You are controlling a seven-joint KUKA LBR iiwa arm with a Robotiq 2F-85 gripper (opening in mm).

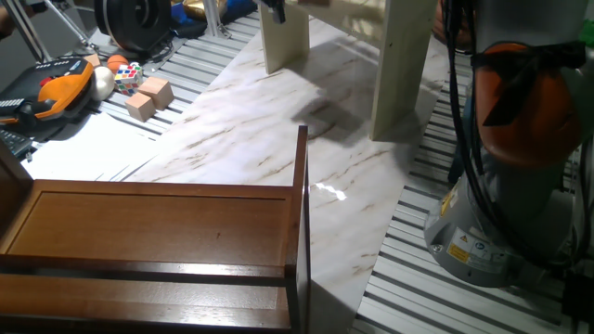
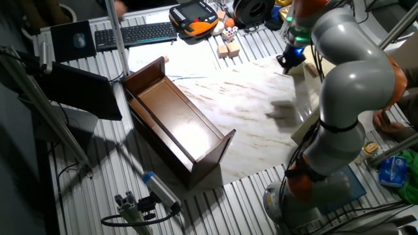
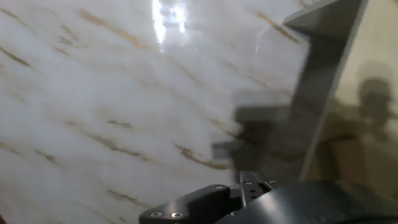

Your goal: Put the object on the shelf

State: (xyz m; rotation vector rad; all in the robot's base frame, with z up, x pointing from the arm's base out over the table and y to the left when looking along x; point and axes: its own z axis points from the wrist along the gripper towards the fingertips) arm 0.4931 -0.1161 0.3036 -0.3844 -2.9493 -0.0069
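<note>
Your end effector (image 2: 290, 60) hangs above the marble bench (image 1: 278, 130), right beside the pale shelf (image 1: 394, 74). It is clenched; the hand view is blurred. The object is visible at the pale shelf. The dark brown unit (image 1: 158, 241) stands well apart.
</note>
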